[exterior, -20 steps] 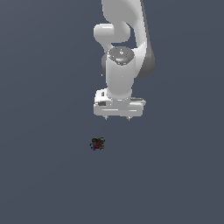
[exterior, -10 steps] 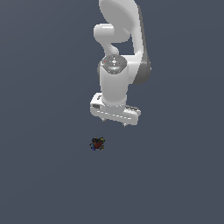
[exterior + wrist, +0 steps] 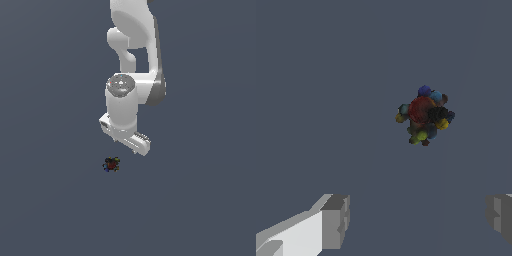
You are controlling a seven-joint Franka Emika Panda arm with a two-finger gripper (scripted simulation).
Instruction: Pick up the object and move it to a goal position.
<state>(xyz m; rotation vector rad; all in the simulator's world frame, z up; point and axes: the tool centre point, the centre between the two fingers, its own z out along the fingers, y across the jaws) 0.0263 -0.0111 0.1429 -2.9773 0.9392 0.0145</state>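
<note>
Wrist view first: claw [image 3: 418, 220] spread wide, two grey fingertips [image 3: 336, 220] well apart with nothing between them. Beyond the gap, toward 12 o'clock, a small lumpy dark object [image 3: 425, 116] speckled red, blue, yellow and green, lying alone on the flat grey bench [image 3: 316, 75]. From the exterior view, claw [image 3: 128, 138] hanging above the bench, with the object [image 3: 111, 164] near it at about 7 o'clock, not yet touched. Judged as the approach stage, grasp not begun. To do it well: slide the claw over until the object sits midway between the fingertips, descend straight down, keep the fingers wide until level with the lump, then close gently on its bumpy sides to avoid flicking it away.
</note>
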